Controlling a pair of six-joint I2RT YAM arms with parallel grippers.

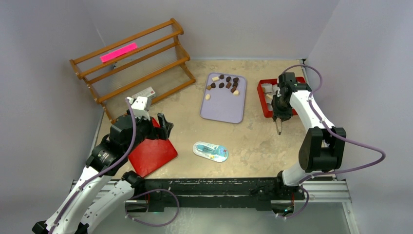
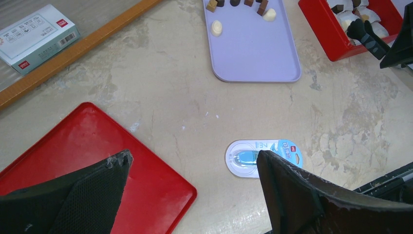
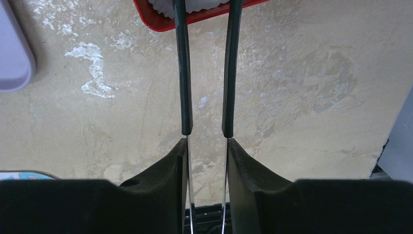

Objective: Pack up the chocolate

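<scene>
Two grippers on your rig: right gripper (image 3: 207, 146) clenched on tweezers (image 3: 183, 73), tips at the red bin's (image 3: 152, 17) edge; left gripper (image 2: 192, 158) spread wide above a red tray (image 2: 73, 141). Chocolate (image 1: 225, 83): scattered across the lilac tray's (image 1: 221, 107) far end, mid-bench (image 1: 263, 146).

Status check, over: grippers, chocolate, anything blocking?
Left gripper: jaws open, empty. Right gripper: jaws shut on tweezers. Chocolate loose on lavender tray. Nothing between tweezers and tray.
</scene>
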